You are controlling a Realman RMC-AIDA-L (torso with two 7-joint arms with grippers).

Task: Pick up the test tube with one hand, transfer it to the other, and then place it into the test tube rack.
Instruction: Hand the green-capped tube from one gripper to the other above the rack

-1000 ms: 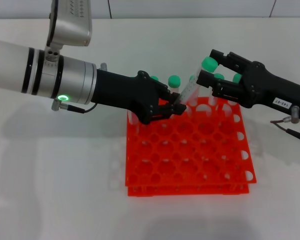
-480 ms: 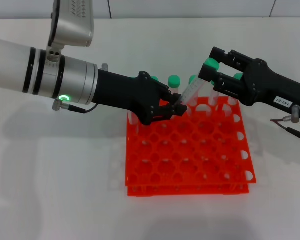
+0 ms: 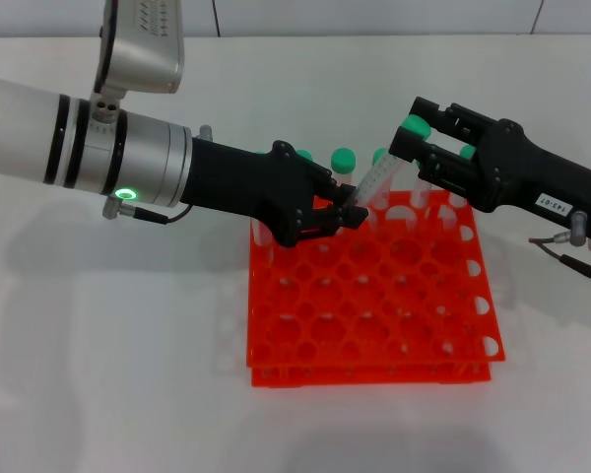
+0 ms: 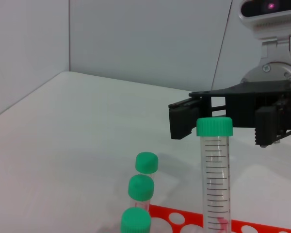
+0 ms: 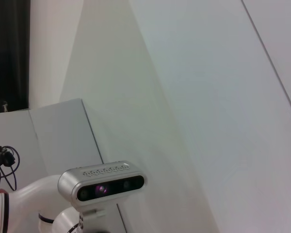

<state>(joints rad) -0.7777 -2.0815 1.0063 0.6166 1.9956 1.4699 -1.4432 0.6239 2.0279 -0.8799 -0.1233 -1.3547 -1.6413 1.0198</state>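
- Head view: the left gripper, on the silver forearm with the glowing green ring, reaches in over the back edge of the test tube rack, fingers pinched tight on the lower end of the test tube.
- The tube leans, clear body slanting up and away to the robot's right, green cap at the top.
- There's the right gripper, the black one with the white label, right at that cap. Its fingers are spread, one on each side of the capped end, not yet closed on it.
- The orange-red rack sits on the white table, with more green-capped tubes standing in its back row behind the grippers.
- Left wrist view: the test tube rises upright right of the middle, graduation marks plain on its side, and the right gripper sits level with the cap just behind it, fingers parted.
- Three green caps line up beside it.
- Right wrist view shows wall, a camera housing, part of a white robot arm and some black cables.
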